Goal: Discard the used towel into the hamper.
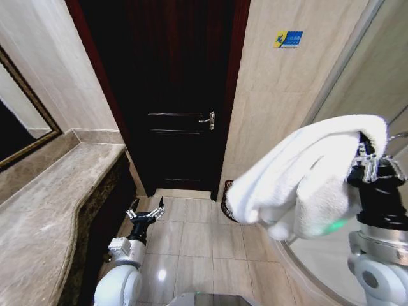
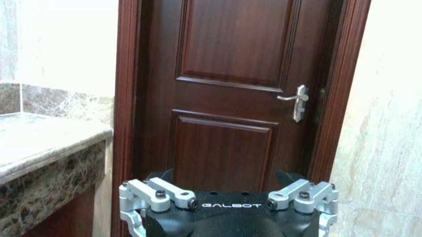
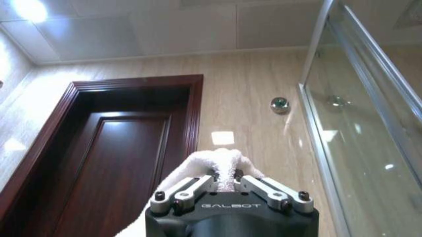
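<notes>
Right gripper (image 1: 364, 156) clamped on folded white terry towel (image 1: 306, 185), right of frame.
Left gripper (image 1: 145, 213), jaws apart, lower left; reddish-brown wire hamper (image 1: 225, 205), apparently partly hidden, behind towel.

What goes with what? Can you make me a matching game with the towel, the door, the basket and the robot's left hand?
Things:
1. towel
2. door
3. hamper
4. left end effector

States:
A. shut, dark wood
B. open, holding nothing, low above the floor tiles
C. on the floor by the wall, partly hidden behind the towel
D. white, pinched in the right end effector, held up high

Pairs: 1-D, 2-A, 3-C, 4-B
</notes>
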